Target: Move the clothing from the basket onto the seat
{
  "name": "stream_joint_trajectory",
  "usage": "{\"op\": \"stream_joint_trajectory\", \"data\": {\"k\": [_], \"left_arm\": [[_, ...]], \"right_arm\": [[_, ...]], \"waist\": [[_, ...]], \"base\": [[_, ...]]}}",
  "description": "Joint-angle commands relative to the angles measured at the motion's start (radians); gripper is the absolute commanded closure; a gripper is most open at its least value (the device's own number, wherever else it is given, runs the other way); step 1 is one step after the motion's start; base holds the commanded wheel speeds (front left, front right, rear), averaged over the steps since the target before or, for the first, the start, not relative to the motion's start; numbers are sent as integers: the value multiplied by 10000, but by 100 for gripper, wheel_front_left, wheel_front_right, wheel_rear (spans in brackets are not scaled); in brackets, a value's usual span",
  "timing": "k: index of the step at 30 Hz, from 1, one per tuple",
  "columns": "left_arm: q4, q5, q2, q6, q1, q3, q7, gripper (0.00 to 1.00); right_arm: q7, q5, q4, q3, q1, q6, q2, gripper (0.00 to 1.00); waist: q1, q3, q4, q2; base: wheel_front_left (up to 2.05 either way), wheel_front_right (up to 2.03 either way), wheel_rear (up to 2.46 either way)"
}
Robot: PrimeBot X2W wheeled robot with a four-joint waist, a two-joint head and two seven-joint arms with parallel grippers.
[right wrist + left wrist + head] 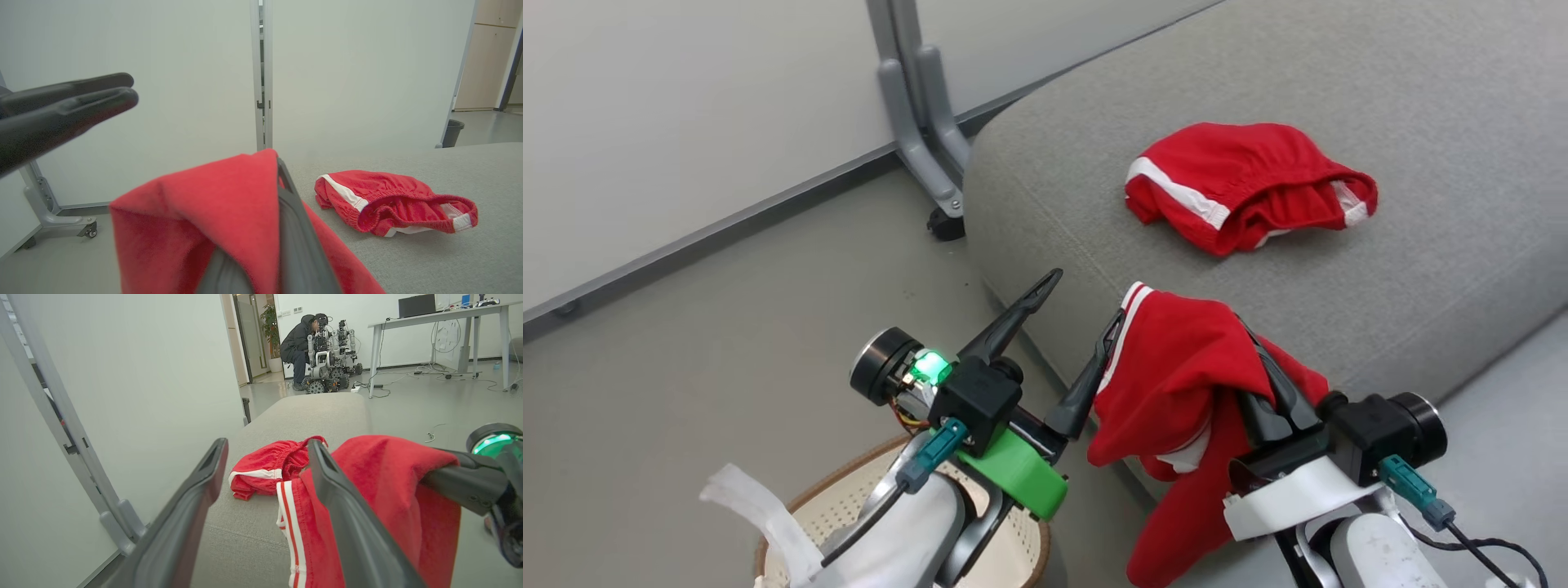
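Note:
My right gripper (1254, 351) is shut on a red garment (1176, 376) with white stripes, which drapes over its fingers and hangs down past the seat's front edge. The cloth (229, 212) covers most of the fingers (290, 212) in the right wrist view. My left gripper (1082, 306) stands open just left of that garment (388, 482), with nothing between its fingers (204, 477). A second red garment (1241, 184) lies crumpled on the grey seat (1421, 98). The cream basket (841, 498) sits on the floor under my left arm, its inside mostly hidden.
A pale partition wall stands left of the seat on a grey wheeled foot (927, 139). Far behind the seat, a person (298, 343) crouches beside other robots near a white table (429, 318). A dark bin (451, 132) stands by the partition's end.

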Motion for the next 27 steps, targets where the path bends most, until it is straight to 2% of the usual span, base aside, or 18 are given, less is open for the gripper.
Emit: {"op": "stream_joint_trajectory", "data": {"k": [1,8,15,20,25,27], "left_arm": [[-54,46,27,-30,19,-69,41,0],[-98,111,-2,-446,-344,-495,172,0],[-292,167,282,-485,-400,-598,328,0],[-940,302,924,-263,-268,-423,749,0],[-1902,462,1698,-423,-413,-375,1265,0],[-2245,465,2047,-502,-457,-333,1425,0]], "right_arm": [[-34,71,-177,-157,128,-18,-5,100],[-34,262,-918,-894,583,-18,6,100],[-34,909,-1339,-1325,459,-18,-3,100],[-34,1362,-1436,-1612,-777,-15,0,100],[-34,1202,-1492,-2390,-2763,-15,6,100],[-34,1491,-1594,-3067,-3744,-18,-9,100]], "waist": [[0,452,-1283,-1],[0,1032,-1490,-1],[0,1599,-1544,-1],[0,2585,-1569,-1],[0,4097,-1005,-1],[0,4694,-794,-1]], "base": [[0,0,0],[0,0,0],[0,0,0],[0,0,0],[0,0,0],[0,0,0]]}}
